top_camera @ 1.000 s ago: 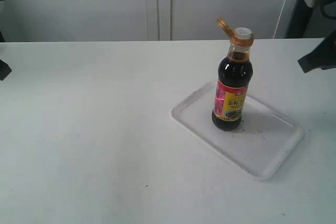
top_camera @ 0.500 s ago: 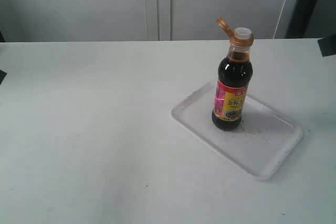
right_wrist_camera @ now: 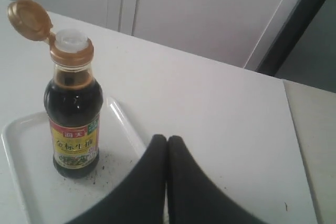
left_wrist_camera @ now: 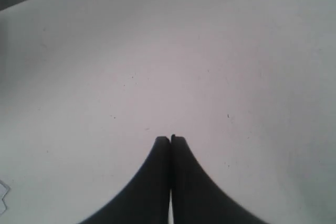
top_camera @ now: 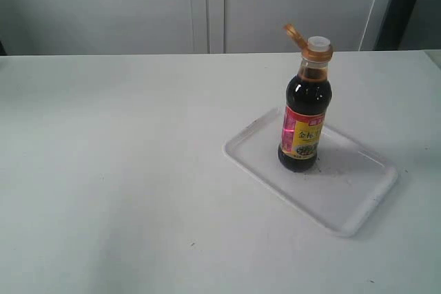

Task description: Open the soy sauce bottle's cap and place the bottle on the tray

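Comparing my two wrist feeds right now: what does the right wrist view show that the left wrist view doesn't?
Only the right wrist view shows the soy sauce bottle standing upright on the tray, its cap flipped open, with the shut right claw empty beside it. Only the left wrist view shows the shut left claw. Both share the bare white table.

This looks like a lab or test room set up for robot trials, not a home kitchen. A wide, bare white surface point(top_camera: 124, 170) fills the scene, marked only by tiny dark specks. Behind the surface runs a wall of plain pale grey panels point(top_camera: 103, 5) with narrow vertical seams, and beside the panels stands a dark upright post point(top_camera: 396, 5). The one household touch is a soy sauce bottle point(top_camera: 304, 111) standing on a white tray point(top_camera: 358, 197) on the surface.
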`<state>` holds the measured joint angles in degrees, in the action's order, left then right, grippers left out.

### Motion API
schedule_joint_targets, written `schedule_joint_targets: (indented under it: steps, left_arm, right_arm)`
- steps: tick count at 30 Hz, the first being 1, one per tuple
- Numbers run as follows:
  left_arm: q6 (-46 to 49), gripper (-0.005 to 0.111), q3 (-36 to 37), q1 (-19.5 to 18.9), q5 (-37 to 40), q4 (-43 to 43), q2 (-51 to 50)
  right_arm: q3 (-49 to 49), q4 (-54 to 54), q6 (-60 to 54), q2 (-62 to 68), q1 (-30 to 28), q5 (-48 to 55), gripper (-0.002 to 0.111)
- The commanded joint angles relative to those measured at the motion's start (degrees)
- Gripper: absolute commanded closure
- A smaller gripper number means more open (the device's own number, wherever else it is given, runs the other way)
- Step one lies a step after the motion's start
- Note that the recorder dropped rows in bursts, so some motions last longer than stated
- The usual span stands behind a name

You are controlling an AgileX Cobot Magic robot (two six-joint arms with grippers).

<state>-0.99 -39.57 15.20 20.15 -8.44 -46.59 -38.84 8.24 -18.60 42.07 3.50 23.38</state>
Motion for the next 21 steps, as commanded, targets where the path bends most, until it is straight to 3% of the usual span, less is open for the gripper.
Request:
schedule_joint_targets:
  steps: [1,21]
  left_arm:
    - [-0.73,0.107,4.96,-0.23,-5.89,0.51,6.18]
    - [-4.79,0.107,18.41,-0.23,-15.98,2.22,28.93]
  right_arm:
    - [5.16,1.52,-0.64,-3.72,0.11,-5.28,0.108]
    - [18.75,7.20,-0.64,-22.85,0.11,-12.28,0.108]
